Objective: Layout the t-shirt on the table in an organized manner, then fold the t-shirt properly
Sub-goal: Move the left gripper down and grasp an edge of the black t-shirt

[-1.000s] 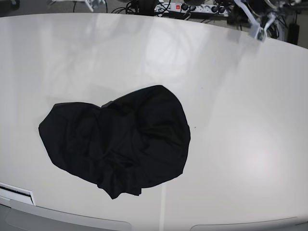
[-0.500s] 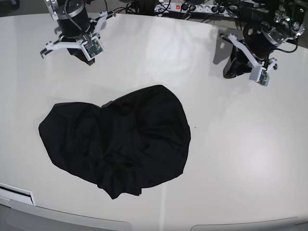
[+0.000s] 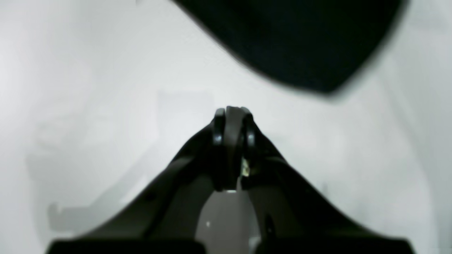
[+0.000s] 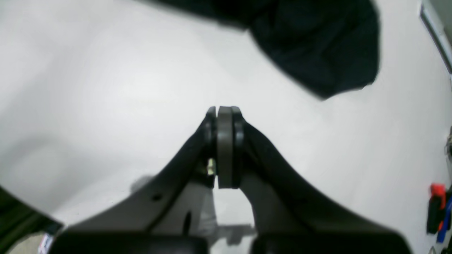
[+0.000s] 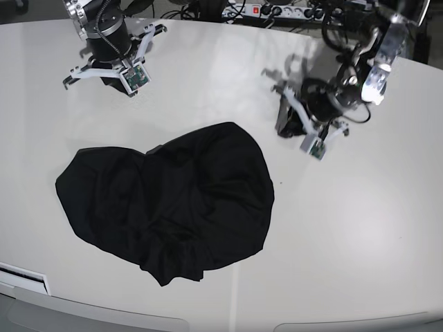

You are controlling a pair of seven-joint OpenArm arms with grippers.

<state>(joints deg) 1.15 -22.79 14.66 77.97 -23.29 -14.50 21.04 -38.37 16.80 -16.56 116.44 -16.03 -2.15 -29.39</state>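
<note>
Hovering clenched and empty over the table's [image 5: 387, 228] far left stretch: right gripper [image 5: 109, 75], pads pressed flat together in its wrist view [image 4: 225, 116], gripping nothing, sitting well apart from the cloth. Lying in a rumpled heap toward the near edge, left of centre: black t-shirt [image 5: 166, 200], touching no arm.

Looking like one dark mass, rounded at the far side, bunching into overlapping folds and a ragged tail at the near side; showing no sleeve, collar or hem plainly, so leaving front and back impossible to tell. Appearing soft and limp, likely dragging and stretching rather than sliding as a sheet. Showing also in both wrist views as a blurred black lobe [image 3: 300, 42] [image 4: 317, 53] ahead of each set of fingers.

Hanging low over the far right stretch, just beyond the heap's rounded far edge: left gripper [image 5: 294, 128], likewise clenched shut on nothing [image 3: 231, 116], near the fabric but not touching.

Judging the step: approaching for the layout stage, spreading not yet begun, folding nowhere near. Calling next for parting both sets of jaws, dropping onto two separate edges of the heap, pinching a single layer at each, then lifting and drawing apart. Risking a pinch through several layers at once, carrying the lump along unopened.
</note>
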